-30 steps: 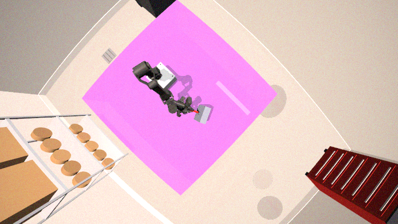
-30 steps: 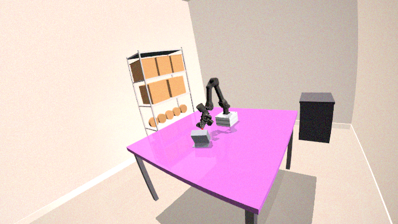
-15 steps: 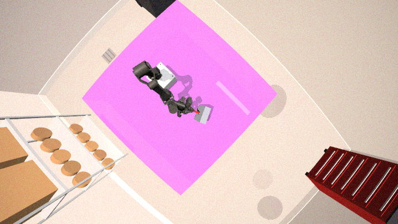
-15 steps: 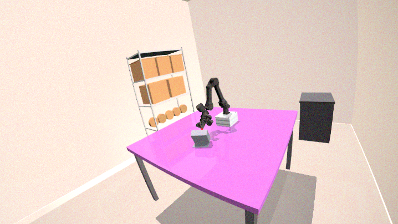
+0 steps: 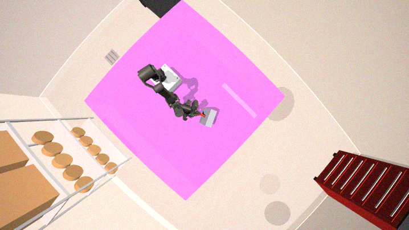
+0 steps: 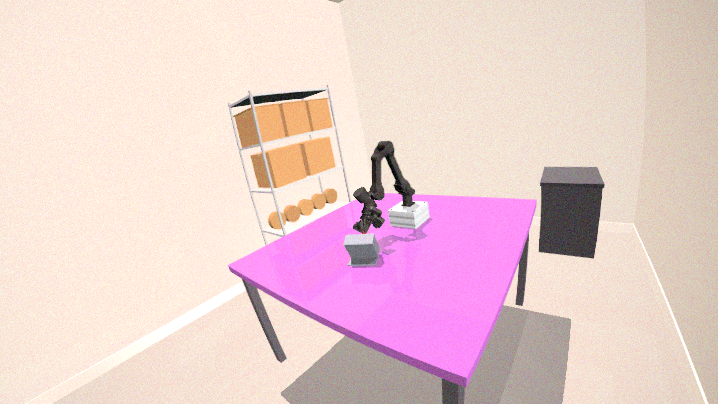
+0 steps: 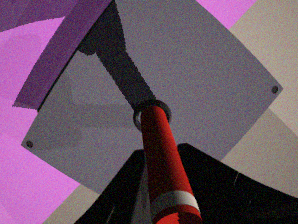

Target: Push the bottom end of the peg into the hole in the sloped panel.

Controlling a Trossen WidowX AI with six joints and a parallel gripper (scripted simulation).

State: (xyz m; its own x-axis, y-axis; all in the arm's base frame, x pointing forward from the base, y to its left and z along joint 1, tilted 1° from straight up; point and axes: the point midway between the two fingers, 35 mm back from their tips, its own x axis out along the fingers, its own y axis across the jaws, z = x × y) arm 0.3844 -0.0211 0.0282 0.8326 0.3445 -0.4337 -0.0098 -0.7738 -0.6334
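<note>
A red round peg (image 5: 201,115) (image 7: 159,131) with a white band is held at a slant. The grey sloped panel (image 5: 204,120) (image 6: 361,255) (image 7: 200,75) stands on the magenta table (image 5: 171,148) (image 6: 426,301). Its dark-rimmed round hole (image 7: 136,119) shows in the wrist view. The peg's bottom end overlaps the hole's mouth, with a sliver of the hole's inside visible on the left. How far the end is in, if at all, I cannot tell. My gripper (image 5: 197,114) (image 7: 161,156) is shut on the peg, above the panel's face.
The arm's white base (image 5: 171,81) (image 6: 409,215) is on the table behind the panel. A storage rack (image 5: 64,185) (image 6: 288,190), a dark cabinet (image 6: 570,216) and a red chest (image 5: 368,183) stand away from the table.
</note>
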